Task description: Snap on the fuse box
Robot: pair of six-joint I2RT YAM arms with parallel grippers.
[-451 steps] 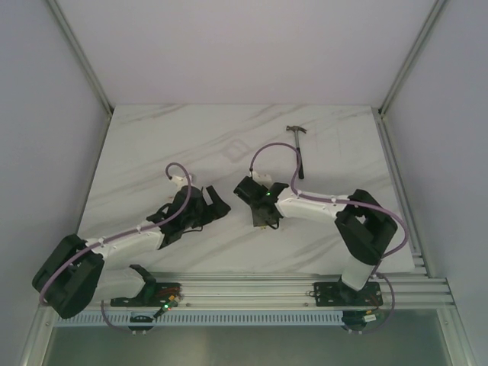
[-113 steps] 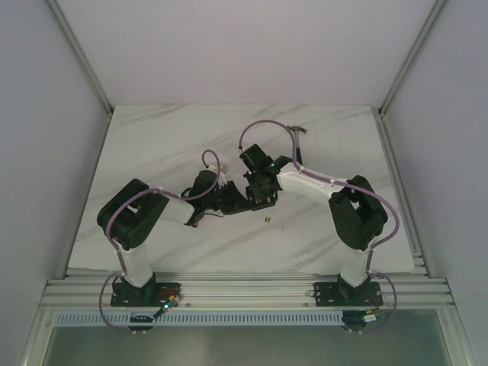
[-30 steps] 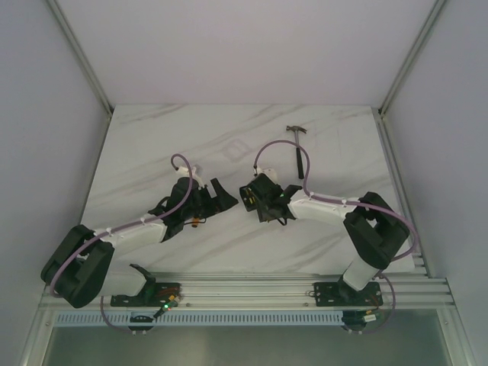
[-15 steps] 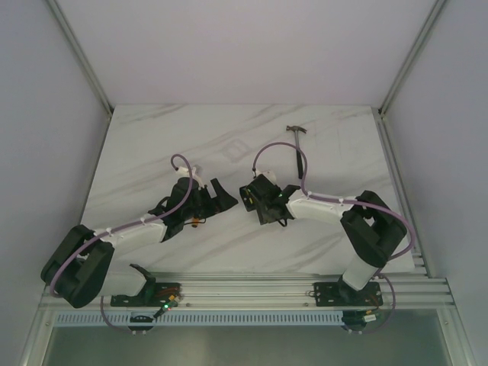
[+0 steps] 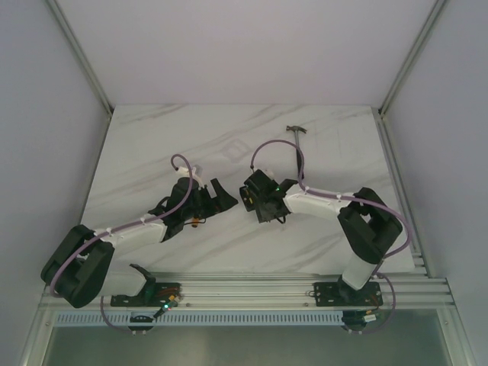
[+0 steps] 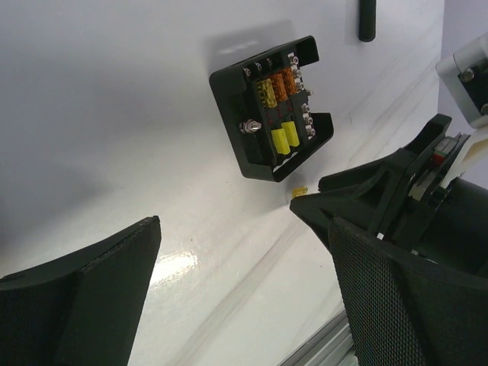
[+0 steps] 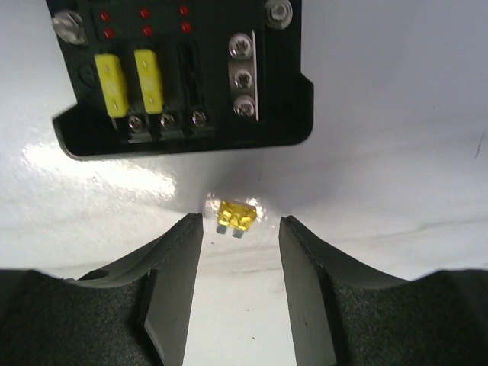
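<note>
Your left gripper (image 6: 244,229) hung released, its two fingers spread wide with nothing between them, stopped short of the fuse box (image 6: 271,107) on that box's left.

The fuse box lay flat on the white surface (image 6: 114,114) between your two grippers, uncovered. Its clear lid (image 5: 235,150) lay off the box, on its own on the surface. Inside the box, from the left wrist camera, you could count five fuses in two rows: three yellow fuses (image 6: 278,141) and two orange fuses (image 6: 284,82). The right wrist camera showed two of the yellow ones side by side, with one empty slot (image 7: 191,72) just to their right. The box was black, square and shallow-walled. It had small red dots (image 7: 145,13) above the fuse row, three screws (image 7: 242,76) on a metal strip at one side, three more below the fuses and a bolt at each of two corners.

One loose yellow fuse (image 7: 235,217) lay on the surface just beside the box's edge, not touching it.

Your right gripper (image 7: 241,244) was on the box's right, released. Its fingertips stood apart on either side of that loose fuse, with a gap on each side, close to the box's edge but clear of it.

One hammer (image 5: 299,149) lay well apart from the box, beyond it and to its right.
</note>
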